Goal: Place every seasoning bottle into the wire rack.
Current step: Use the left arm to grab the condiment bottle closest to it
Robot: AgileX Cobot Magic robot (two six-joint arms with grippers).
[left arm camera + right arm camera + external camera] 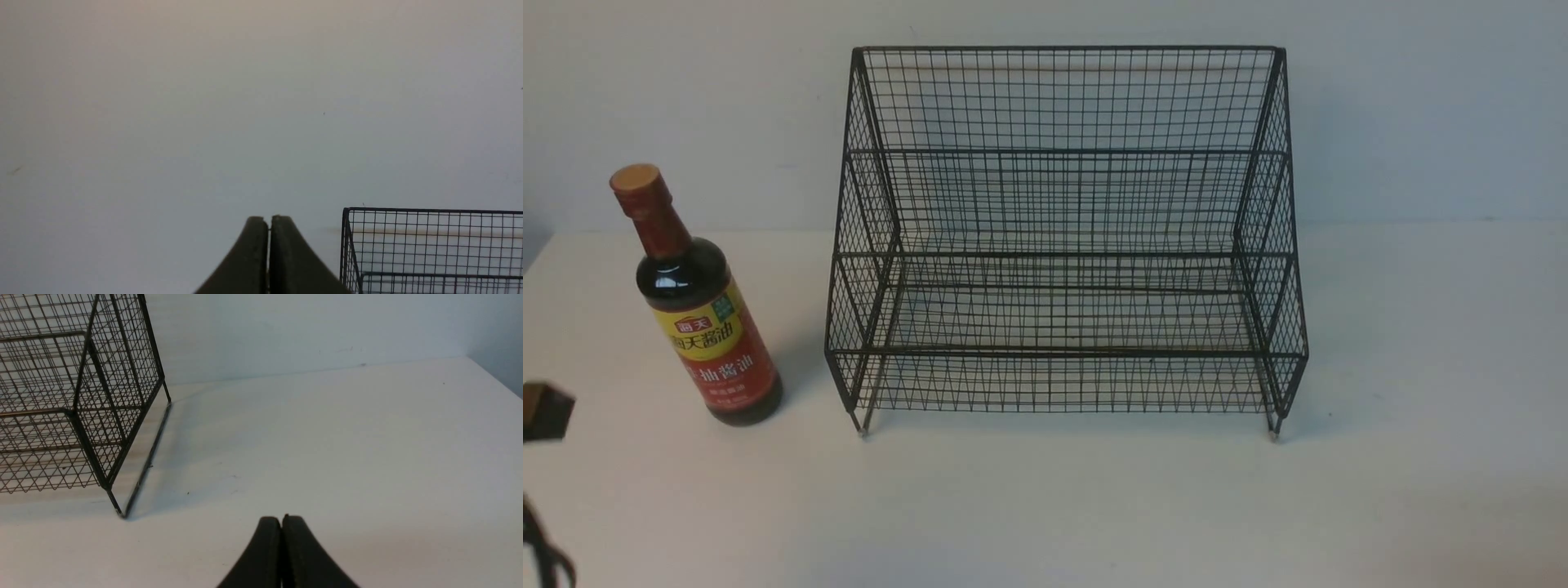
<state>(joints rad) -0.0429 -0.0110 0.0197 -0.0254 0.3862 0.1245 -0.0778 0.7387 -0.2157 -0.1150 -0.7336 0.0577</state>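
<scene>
Dark glass, red-wrapped at the neck and tan-capped: one seasoning bottle (698, 302) is counted. It is found upright on the white table (1045, 506), to the left of the wire rack (1062, 237) and apart from it, outside both tiers. One rack is counted, of black mesh with two stepped tiers, set mid-table before the pale wall (1421, 106).

In both wrist views the rack is cut off by the frame. Only an upper corner is recorded in the left view, and only the right end with one front foot in the right view. At the front view's left edge a brown-and-dark block (543, 412) is cut off and cannot be identified.

The left gripper (269, 222) is directed at the wall, fingers pressed together and holding nothing. The right gripper (281, 522) is directed low across the table, likewise closed on nothing.
</scene>
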